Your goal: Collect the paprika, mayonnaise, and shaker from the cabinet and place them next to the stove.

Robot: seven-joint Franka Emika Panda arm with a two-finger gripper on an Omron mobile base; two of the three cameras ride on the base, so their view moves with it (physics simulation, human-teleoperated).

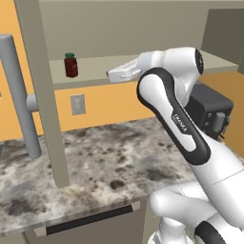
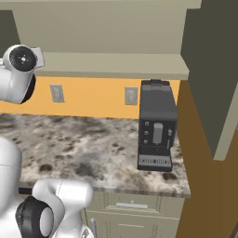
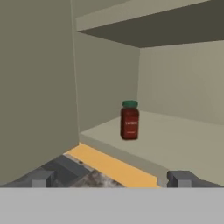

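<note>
Paprika [image 3: 129, 120] stands upright on the cabinet [image 1: 47, 95] shelf, near the shelf's front edge and toward its left end — green lid up, nothing touching it. In the left base view it sits just right of the cabinet's open door, whose long grey bar handle [image 1: 18, 95] hangs out over the surface [image 1: 95, 162]. Gripper [image 3: 111, 178] is level with the shelf front, short of the jar and well apart from it — jaws wide open, holding nothing; the two fingertips [image 3: 40, 178] show far apart in the hand view. The arm reaches up from the lower right toward the shelf. Black coffee machine [image 2: 157, 132] stands at the surface's right end, against the orange wall.
</note>
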